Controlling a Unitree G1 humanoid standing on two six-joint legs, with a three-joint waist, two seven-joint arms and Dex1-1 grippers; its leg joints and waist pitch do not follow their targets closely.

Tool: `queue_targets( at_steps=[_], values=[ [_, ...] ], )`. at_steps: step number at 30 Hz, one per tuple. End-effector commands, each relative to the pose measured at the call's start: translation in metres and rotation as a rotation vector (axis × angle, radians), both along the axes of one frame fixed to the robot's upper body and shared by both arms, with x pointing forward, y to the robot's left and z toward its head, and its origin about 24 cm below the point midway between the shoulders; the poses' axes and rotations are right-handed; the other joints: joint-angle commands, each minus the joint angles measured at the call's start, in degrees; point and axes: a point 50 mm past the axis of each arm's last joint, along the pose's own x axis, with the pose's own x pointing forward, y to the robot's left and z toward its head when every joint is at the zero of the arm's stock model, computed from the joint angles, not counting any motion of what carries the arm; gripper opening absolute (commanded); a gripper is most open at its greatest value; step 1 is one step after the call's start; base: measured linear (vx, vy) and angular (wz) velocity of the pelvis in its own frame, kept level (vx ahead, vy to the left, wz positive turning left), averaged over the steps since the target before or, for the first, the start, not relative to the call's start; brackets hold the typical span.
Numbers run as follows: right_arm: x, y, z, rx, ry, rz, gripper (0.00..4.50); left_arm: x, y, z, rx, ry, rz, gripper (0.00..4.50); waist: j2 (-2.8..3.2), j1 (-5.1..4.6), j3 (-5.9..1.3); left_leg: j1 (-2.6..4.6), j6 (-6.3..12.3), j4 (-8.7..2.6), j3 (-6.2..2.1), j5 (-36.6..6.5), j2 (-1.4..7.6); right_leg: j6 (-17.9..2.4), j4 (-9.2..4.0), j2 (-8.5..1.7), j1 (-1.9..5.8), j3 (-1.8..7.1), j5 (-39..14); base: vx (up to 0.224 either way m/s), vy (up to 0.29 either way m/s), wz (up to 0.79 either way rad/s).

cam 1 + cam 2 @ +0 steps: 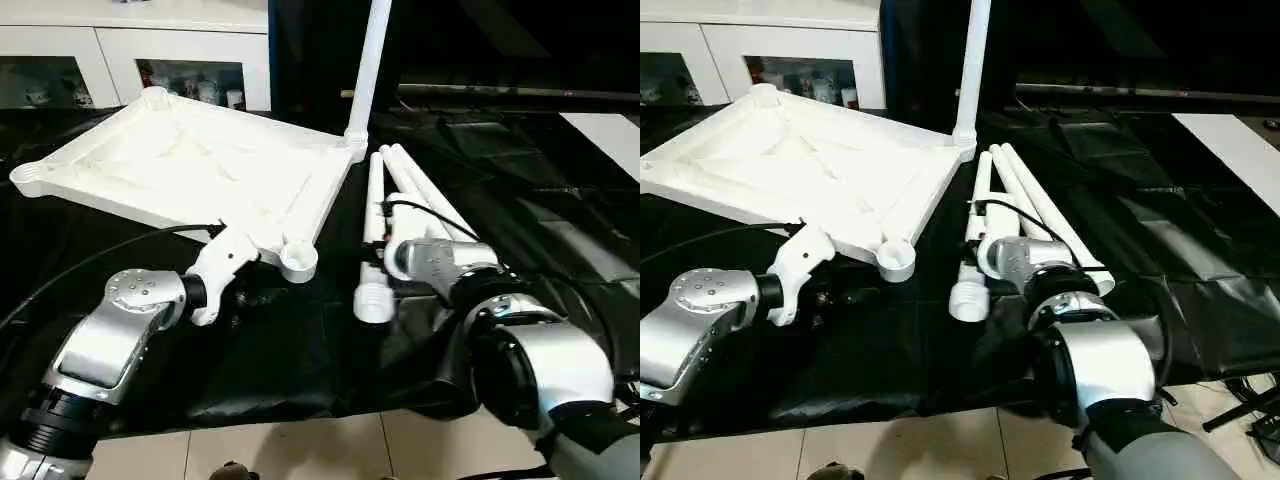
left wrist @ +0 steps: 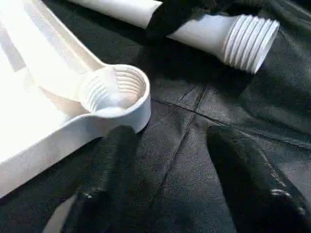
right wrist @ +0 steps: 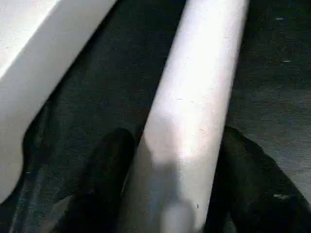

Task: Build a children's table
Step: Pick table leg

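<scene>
The tabletop [image 1: 190,165] lies upside down at upper left of the head view, one leg [image 1: 368,65] already upright in its far corner. The right gripper [image 3: 177,160] straddles a lying leg [image 3: 194,102]; whether it grips or merely brackets it is unclear. The left gripper [image 2: 165,160] hangs released beside the near socket [image 2: 114,87]. Clamp firmly, lift level, and aim the threaded end [image 2: 250,41] at that socket. Arms hide the fingertips from above.

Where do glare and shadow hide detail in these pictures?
Left eye view: bright light washes out the tabletop, so its inner ribs barely show, and the black cover shines in pale patches. Right wrist view: a dark shadow crosses the near end of the leg. Left wrist view: the socket is lit on one side and shaded on the other.
</scene>
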Motion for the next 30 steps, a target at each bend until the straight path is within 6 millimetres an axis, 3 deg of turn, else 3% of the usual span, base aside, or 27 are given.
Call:
queue_targets(
  at_steps=[1,4,5,6,9,10,11,15,16,17,19,20,21,23,25,26,27,28,30],
  values=[
    [0.000,-0.006,0.000,-0.006,0.010,-0.021,2.41,0.010,-0.004,0.006,0.043,-0.113,0.050,3.06,0.82,-0.01,-3.97,1.50,-4.53,-4.19,-0.73,-17.43,1.04,-9.27,-3.71,-2.57,2.34,2.12,-15.26,0.000,0.000,0.00],
    [0.002,-0.010,0.003,0.020,-0.004,-0.041,2.25,0.018,-0.001,0.003,0.056,-0.182,0.155,3.14,0.29,0.08,-4.07,1.39,-4.38,-4.13,-0.75,-16.96,1.06,-7.88,-3.87,-2.66,2.42,2.13,-16.38,0.000,0.000,0.00],
    [0.002,-0.011,0.003,0.024,-0.005,-0.046,2.20,0.018,-0.001,0.003,0.054,-0.191,0.163,3.22,0.29,0.06,-4.01,1.35,-4.27,-4.14,-0.74,-16.96,1.02,-7.90,-3.87,-2.67,2.35,2.13,-16.64,0.000,0.000,0.00],
    [0.003,-0.012,0.004,0.028,-0.006,-0.050,2.16,0.019,-0.001,0.003,0.051,-0.199,0.170,3.37,-0.10,0.01,-4.15,1.07,-4.09,-4.07,-0.81,-15.91,1.02,-7.91,-3.65,-2.75,2.65,2.06,-16.39,0.000,0.000,0.00],
    [0.005,-0.020,0.011,0.060,-0.019,-0.078,2.01,0.022,-0.001,0.004,-0.010,-0.214,0.253,3.59,-0.14,0.02,-4.14,1.18,-3.78,-3.85,-0.58,-14.72,1.00,-8.62,-3.55,-2.59,2.41,2.09,-14.10,0.000,0.000,0.00],
    [0.006,-0.023,0.013,0.070,-0.025,-0.086,1.96,0.024,0.000,0.005,-0.030,-0.219,0.298,3.68,-0.55,-0.04,-4.13,1.00,-3.30,-3.79,-0.50,-14.21,0.92,-8.78,-3.55,-2.51,2.55,2.07,-13.68,0.000,0.000,0.00],
    [0.006,-0.024,0.014,0.079,-0.029,-0.090,1.89,0.026,0.000,0.006,-0.044,-0.225,0.308,3.96,-0.52,0.09,-4.15,1.01,-3.04,-3.77,-0.55,-14.10,0.90,-8.73,-3.57,-2.59,2.54,2.03,-14.11,0.000,0.000,0.00],
    [0.008,-0.029,0.019,0.114,-0.052,-0.105,1.85,0.030,-0.002,0.008,-0.081,-0.233,0.376,4.06,-0.50,0.33,-4.11,1.13,-2.68,-3.74,-0.51,-14.06,0.94,-8.48,-3.69,-2.55,2.41,2.03,-14.24,0.000,0.000,0.00],
    [0.008,-0.030,0.020,0.119,-0.061,-0.113,1.84,0.031,-0.003,0.008,-0.097,-0.223,0.392,4.28,-0.32,0.37,-4.11,1.20,-2.83,-3.78,-0.52,-14.00,1.03,-8.64,-3.67,-2.53,2.36,2.01,-13.65,0.000,0.000,0.00],
    [0.009,-0.033,0.023,0.138,-0.095,-0.129,1.84,0.031,-0.008,0.010,-0.148,-0.193,0.376,4.36,0.24,0.44,-4.19,1.31,-3.02,-3.70,-0.60,-14.04,1.01,-8.87,-3.53,-2.55,2.27,2.00,-13.31,0.000,0.000,0.00],
    [0.008,-0.042,0.030,0.196,-0.157,-0.176,1.84,0.033,-0.020,0.021,-0.320,-0.146,0.372,4.47,0.08,0.61,-4.23,1.43,-3.13,-3.61,-0.39,-14.01,0.90,-9.42,-3.62,-2.37,2.28,2.04,-11.61,0.000,0.000,0.00],
    [0.007,-0.044,0.030,0.212,-0.168,-0.189,1.83,0.036,-0.022,0.023,-0.355,-0.141,0.393,4.47,0.98,0.64,-4.20,1.41,-3.43,-3.58,-0.47,-13.85,0.81,-9.58,-3.37,-2.25,2.36,2.08,-10.66,0.000,0.000,0.00],
    [0.007,-0.044,0.031,0.213,-0.177,-0.192,1.82,0.037,-0.023,0.024,-0.370,-0.134,0.397,4.49,0.59,0.72,-4.15,1.47,-3.29,-3.62,-0.31,-14.14,0.81,-9.39,-3.74,-2.14,2.33,2.09,-10.22,0.000,0.000,0.00],
    [0.003,-0.048,0.035,0.235,-0.284,-0.201,1.82,0.042,-0.032,0.030,-0.493,-0.070,0.409,4.50,0.68,1.07,-4.29,1.33,-3.43,-3.65,-0.56,-14.57,0.72,-9.22,-3.72,-2.29,2.68,1.95,-10.97,0.000,0.000,0.00],
    [-0.002,-0.049,0.040,0.287,-0.386,-0.198,1.82,0.044,-0.043,0.038,-0.591,-0.043,0.354,4.50,0.55,1.31,-4.15,1.45,-3.06,-3.58,-0.32,-15.46,0.65,-8.35,-4.32,-2.44,2.44,2.02,-12.49,0.000,0.000,0.00],
    [-0.004,-0.048,0.041,0.313,-0.419,-0.189,1.82,0.044,-0.048,0.042,-0.627,-0.029,0.324,4.50,0.37,1.19,-4.26,1.17,-2.77,-3.69,-0.53,-14.90,0.58,-8.11,-4.18,-2.35,2.89,1.93,-12.63,0.000,0.000,0.00],
    [-0.010,-0.047,0.045,0.367,-0.475,-0.180,1.82,0.042,-0.057,0.050,-0.709,0.003,0.248,4.50,0.63,1.30,-4.34,1.29,-2.58,-3.67,-0.55,-14.81,0.69,-8.23,-4.18,-2.42,2.73,1.95,-12.50,0.000,0.000,0.00],
    [-0.014,-0.047,0.047,0.401,-0.509,-0.174,1.82,0.040,-0.063,0.056,-0.762,0.026,0.195,4.50,0.38,1.32,-4.33,1.09,-2.17,-3.69,-0.56,-14.20,0.69,-8.47,-4.11,-2.44,2.84,1.94,-11.97,0.000,0.000,0.00],
    [-0.029,-0.043,0.053,0.469,-0.628,-0.089,1.82,0.036,-0.076,0.069,-0.858,0.101,0.072,4.50,0.53,1.36,-4.37,1.13,-1.52,-3.59,-0.42,-13.55,0.75,-9.24,-4.07,-2.32,2.82,1.94,-10.36,0.000,0.000,0.00]
  ],
)
